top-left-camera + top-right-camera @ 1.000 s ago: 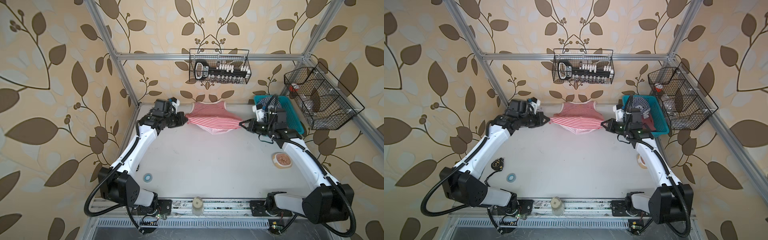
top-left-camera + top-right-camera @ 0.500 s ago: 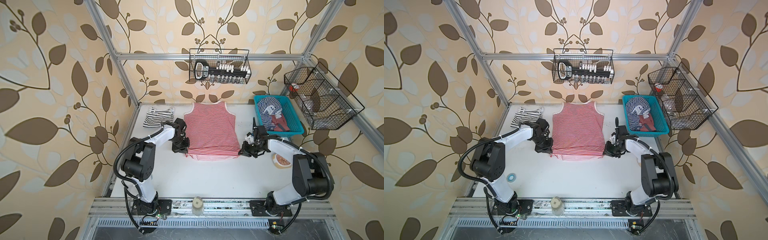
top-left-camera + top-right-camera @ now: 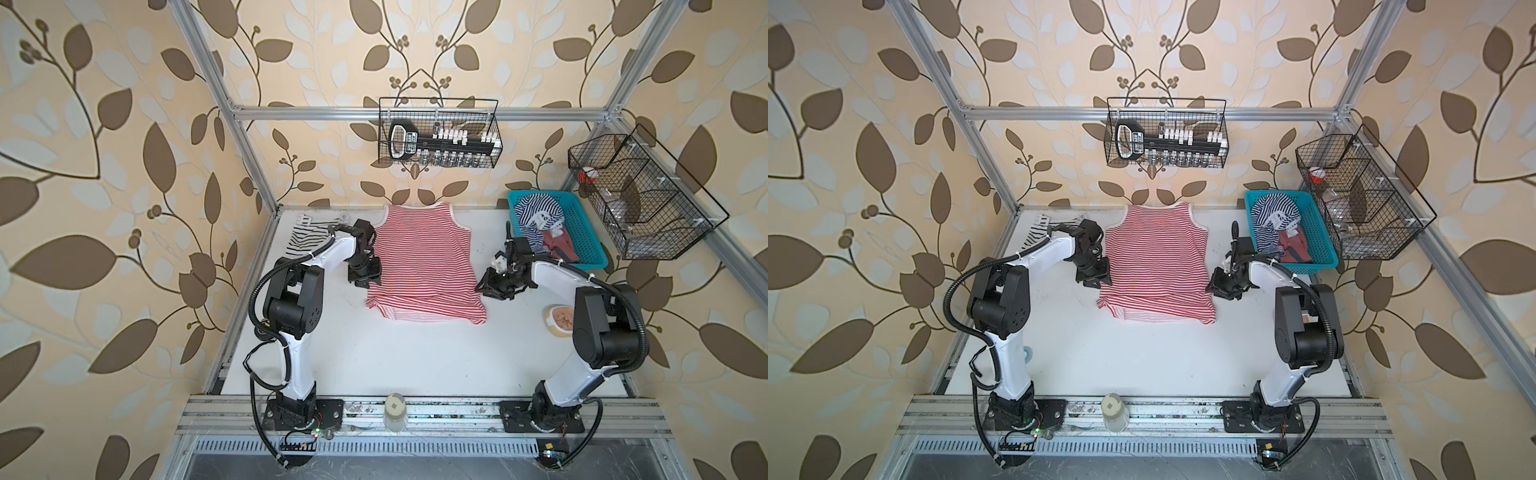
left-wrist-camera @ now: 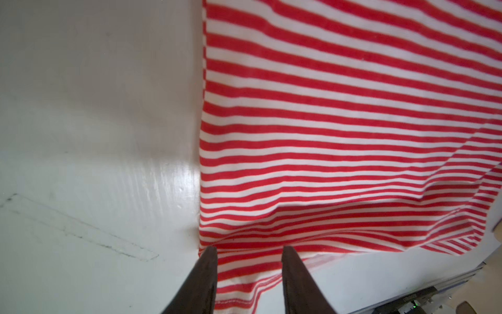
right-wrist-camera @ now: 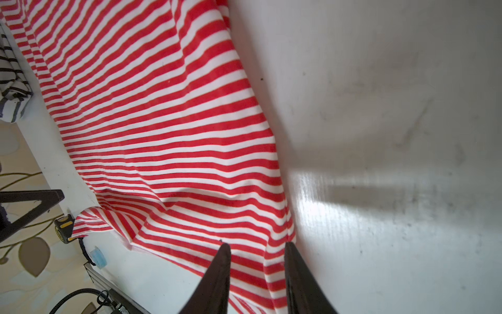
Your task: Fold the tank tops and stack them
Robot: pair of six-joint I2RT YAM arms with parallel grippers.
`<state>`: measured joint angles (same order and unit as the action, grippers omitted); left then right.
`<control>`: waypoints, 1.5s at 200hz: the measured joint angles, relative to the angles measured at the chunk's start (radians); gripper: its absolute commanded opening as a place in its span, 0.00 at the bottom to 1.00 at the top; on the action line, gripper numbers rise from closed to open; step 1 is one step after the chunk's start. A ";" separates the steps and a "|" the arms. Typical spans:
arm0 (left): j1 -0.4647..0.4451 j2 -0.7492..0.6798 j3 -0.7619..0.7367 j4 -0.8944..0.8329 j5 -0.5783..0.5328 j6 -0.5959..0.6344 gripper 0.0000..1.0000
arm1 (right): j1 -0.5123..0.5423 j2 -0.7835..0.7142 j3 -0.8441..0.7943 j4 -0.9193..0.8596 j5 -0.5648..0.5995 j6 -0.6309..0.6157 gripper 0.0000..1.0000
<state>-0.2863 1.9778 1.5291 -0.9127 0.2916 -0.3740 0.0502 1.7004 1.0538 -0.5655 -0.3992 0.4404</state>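
The red-striped tank top (image 3: pixel 424 266) (image 3: pixel 1156 257) lies spread flat on the white table (image 3: pixel 415 365), neck toward the back wall, its hem rumpled and partly doubled under. My left gripper (image 3: pixel 368 282) (image 4: pixel 249 248) stands open over the top's left edge near the hem, striped cloth lying between its dark fingers. At the right edge near the hem my right gripper (image 3: pixel 484 286) (image 5: pixel 257 244) is open too, straddling the side seam. The black-striped tank top (image 3: pixel 307 237) (image 5: pixel 11 89) lies folded at the back left corner.
A blue basket (image 3: pixel 582 232) holding other clothes sits at the back right. Wire baskets hang on the back wall (image 3: pixel 438 133) and the right frame (image 3: pixel 640 199). A small bowl (image 3: pixel 559 322) rests by the right arm; a jar (image 3: pixel 395 409) stands on the front rail.
Both grippers lowered the raised hem end of the red-striped top to the table, laid it flat, and have now opened their jaws on its edges.
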 measured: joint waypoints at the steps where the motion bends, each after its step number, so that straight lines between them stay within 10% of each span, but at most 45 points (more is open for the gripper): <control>1: 0.000 0.000 0.000 0.000 -0.001 0.000 0.42 | 0.000 -0.002 -0.001 0.000 0.000 0.000 0.37; 79: -0.001 -0.267 -0.238 -0.001 -0.050 -0.044 0.49 | 0.058 -0.409 -0.163 -0.050 0.054 -0.086 0.57; 229: -0.048 -0.230 -0.358 0.206 -0.044 -0.136 0.54 | 0.156 -0.287 -0.330 0.000 0.232 -0.093 0.53; 300: -0.048 -0.150 -0.315 0.237 -0.034 -0.145 0.17 | 0.158 -0.219 -0.330 0.090 0.233 -0.100 0.04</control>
<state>-0.3344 1.8275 1.2137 -0.6762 0.2573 -0.5194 0.2077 1.4815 0.7235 -0.4755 -0.1658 0.3401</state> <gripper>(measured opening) 0.259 0.123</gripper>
